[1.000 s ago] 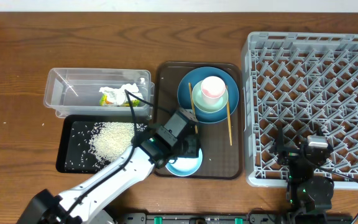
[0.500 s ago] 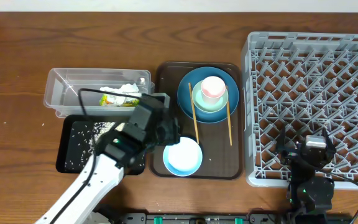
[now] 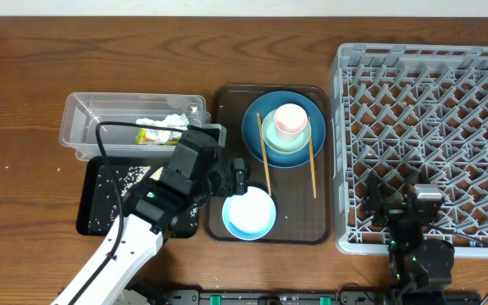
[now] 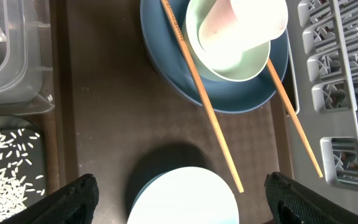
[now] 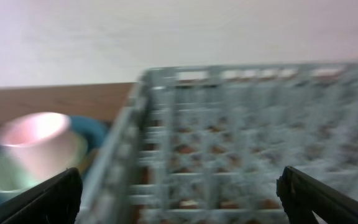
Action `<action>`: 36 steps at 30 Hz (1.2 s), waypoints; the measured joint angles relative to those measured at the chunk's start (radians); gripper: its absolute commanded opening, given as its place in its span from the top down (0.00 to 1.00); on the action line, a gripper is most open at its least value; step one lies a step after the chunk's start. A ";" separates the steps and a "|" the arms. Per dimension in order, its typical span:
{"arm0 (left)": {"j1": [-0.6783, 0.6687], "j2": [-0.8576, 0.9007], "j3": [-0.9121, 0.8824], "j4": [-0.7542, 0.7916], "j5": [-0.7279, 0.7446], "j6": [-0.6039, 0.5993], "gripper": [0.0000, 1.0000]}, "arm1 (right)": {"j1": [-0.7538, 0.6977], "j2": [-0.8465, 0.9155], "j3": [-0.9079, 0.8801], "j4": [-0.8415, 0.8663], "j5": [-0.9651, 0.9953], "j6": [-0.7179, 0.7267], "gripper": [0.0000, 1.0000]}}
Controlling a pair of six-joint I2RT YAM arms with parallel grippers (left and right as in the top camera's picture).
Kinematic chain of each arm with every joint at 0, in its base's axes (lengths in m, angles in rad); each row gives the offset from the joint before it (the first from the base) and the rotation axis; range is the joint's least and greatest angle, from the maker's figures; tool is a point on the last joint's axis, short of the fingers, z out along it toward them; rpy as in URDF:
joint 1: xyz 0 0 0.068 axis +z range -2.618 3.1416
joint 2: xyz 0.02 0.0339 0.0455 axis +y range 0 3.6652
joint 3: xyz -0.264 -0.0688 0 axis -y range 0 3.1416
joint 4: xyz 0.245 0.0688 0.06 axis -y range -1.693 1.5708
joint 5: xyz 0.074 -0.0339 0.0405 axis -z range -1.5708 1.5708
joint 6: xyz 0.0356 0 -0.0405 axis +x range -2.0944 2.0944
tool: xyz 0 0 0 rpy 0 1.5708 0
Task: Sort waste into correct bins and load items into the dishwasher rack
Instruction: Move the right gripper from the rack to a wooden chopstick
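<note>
My left gripper point(image 3: 235, 180) is open and empty, above the left side of the brown serving tray point(image 3: 227, 106). In the left wrist view its fingers point(image 4: 73, 200) straddle the light-blue dish point(image 4: 182, 198), which lies on the tray point(image 3: 249, 213). The dark-blue plate point(image 3: 257, 119) holds the pale-green bowl point(image 3: 288, 141) and the white-pink cup point(image 3: 291, 119). Two chopsticks point(image 3: 265, 161) lie across the plate. The tissue point(image 3: 174, 121) and the wrapper point(image 3: 154, 134) are in the clear tub point(image 3: 100, 114). Rice grains point(image 3: 113, 188) lie in the black tray point(image 3: 91, 216). My right gripper point(image 3: 401, 207) is open over the dishwasher rack point(image 3: 430, 110).
The brown serving tray sits between the two bins and the rack. The right wrist view is blurred; it shows the rack's wall point(image 5: 229, 124) and the cup in the bowl point(image 5: 33, 140) at the left. Bare wooden table point(image 3: 24, 76) lies left and behind.
My left gripper has come off the light-blue dish and drawn back to the left, leaving the dish uncovered on the brown tray. The right arm has shifted slightly.
</note>
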 measured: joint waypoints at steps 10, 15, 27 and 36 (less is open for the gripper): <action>0.000 0.000 0.000 0.006 0.000 0.000 0.10 | 0.000 0.017 0.238 -0.396 -0.099 0.176 0.01; 0.000 0.000 0.000 0.014 0.000 0.000 0.10 | 0.000 0.066 0.491 -0.552 -0.089 0.193 0.01; 0.000 0.000 0.001 0.012 0.000 0.000 0.10 | 0.000 0.600 0.859 -0.838 -0.142 0.352 0.01; 0.000 0.000 0.001 0.003 0.000 0.000 0.10 | 0.086 1.061 1.182 -1.110 -0.264 0.435 0.02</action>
